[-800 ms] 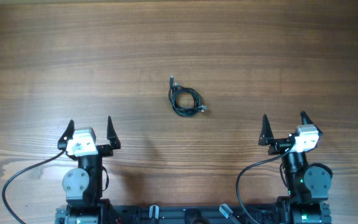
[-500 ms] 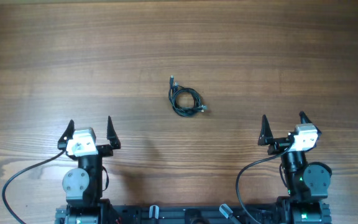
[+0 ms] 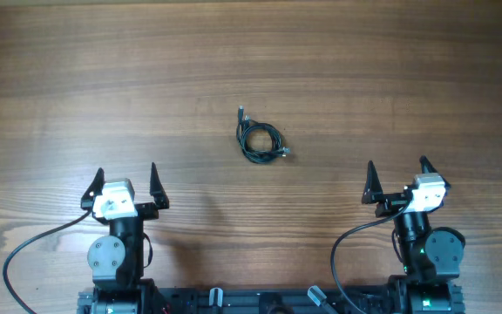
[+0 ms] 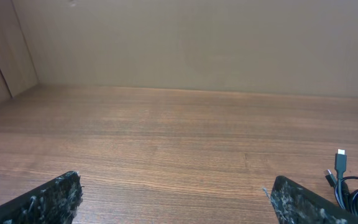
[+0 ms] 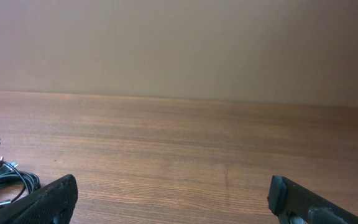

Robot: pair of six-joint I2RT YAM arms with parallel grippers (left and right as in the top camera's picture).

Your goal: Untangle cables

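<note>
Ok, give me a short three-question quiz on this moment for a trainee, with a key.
1. True or false: the cables lie bundled in a small coil on the table, with no gripper touching them.
2. The left gripper is: A) open, B) shut on the cables, C) shut on nothing.
3. Fill in: in the right wrist view, the cables show at the lower ____ corner.

Key: 1 true; 2 A; 3 left.
</note>
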